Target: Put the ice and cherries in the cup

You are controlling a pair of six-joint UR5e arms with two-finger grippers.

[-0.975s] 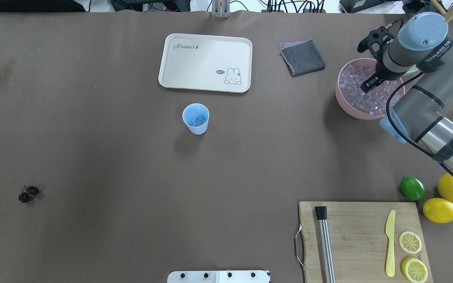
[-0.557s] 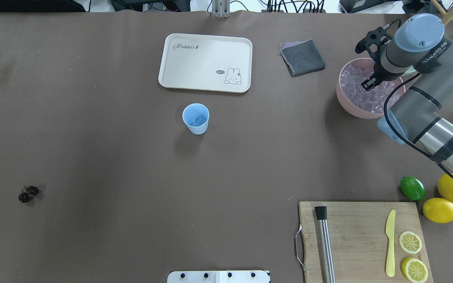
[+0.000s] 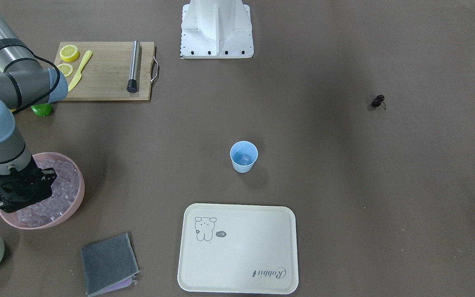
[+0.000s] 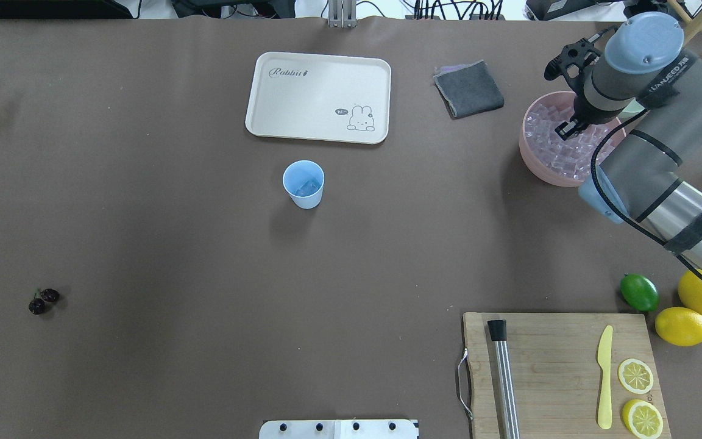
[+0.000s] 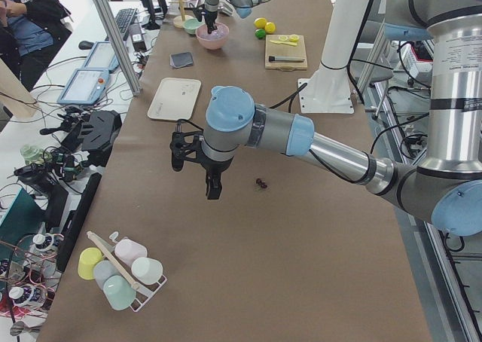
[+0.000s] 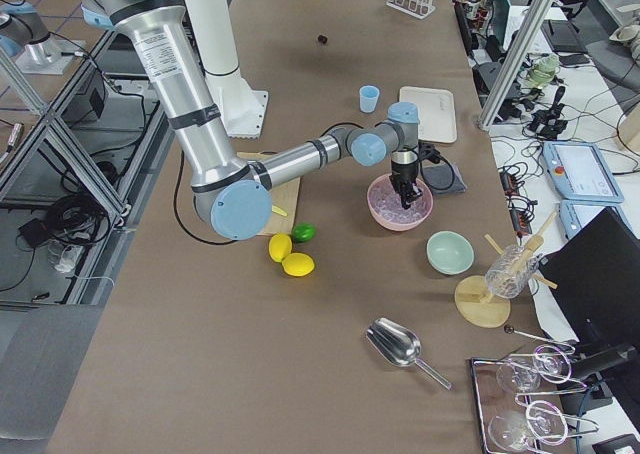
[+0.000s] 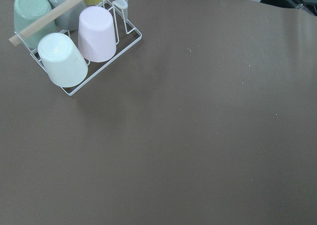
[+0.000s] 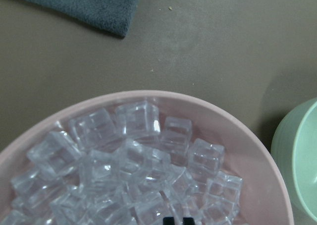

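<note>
Ice [image 4: 543, 133] heaped in pink bowl [image 4: 538, 173], far right of bench | right claw [image 4: 565, 128] has crept slightly far-left over the cubes, tips nearly together; I cannot tell if one is pinched | cup [image 4: 303, 183] mid-bench, some ice inside | cherries [image 4: 43, 300] near left, untouched | I judge another cube pick underway

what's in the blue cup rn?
The cup holds clear ice at its bottom; how many cubes is unclear, its wall hiding part. The cherries lie outside it.
</note>
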